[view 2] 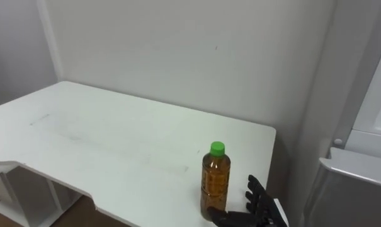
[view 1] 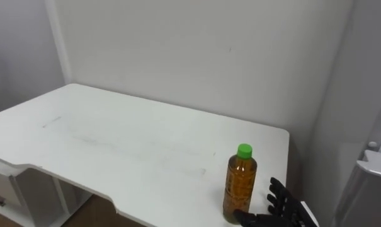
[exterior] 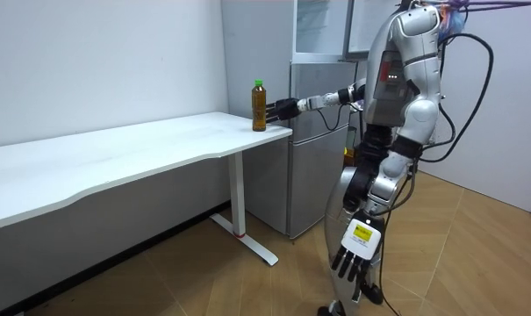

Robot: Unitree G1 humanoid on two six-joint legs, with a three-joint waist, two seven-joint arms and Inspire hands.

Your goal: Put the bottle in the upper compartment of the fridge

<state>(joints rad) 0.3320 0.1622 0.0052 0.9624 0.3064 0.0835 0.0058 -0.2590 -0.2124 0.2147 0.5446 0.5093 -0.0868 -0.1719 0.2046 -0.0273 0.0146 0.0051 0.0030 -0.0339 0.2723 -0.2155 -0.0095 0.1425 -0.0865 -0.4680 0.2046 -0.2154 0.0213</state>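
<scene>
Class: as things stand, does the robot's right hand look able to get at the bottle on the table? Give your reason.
Probably yes. The right hand is beside the bottle near the table's right corner, fingers open, thumb by the bottle's base, with nothing visible between them.

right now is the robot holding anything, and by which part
Nothing is gripped yet: the right hand is open at the base of the bottle, thumb in front, fingers apart from it.
</scene>
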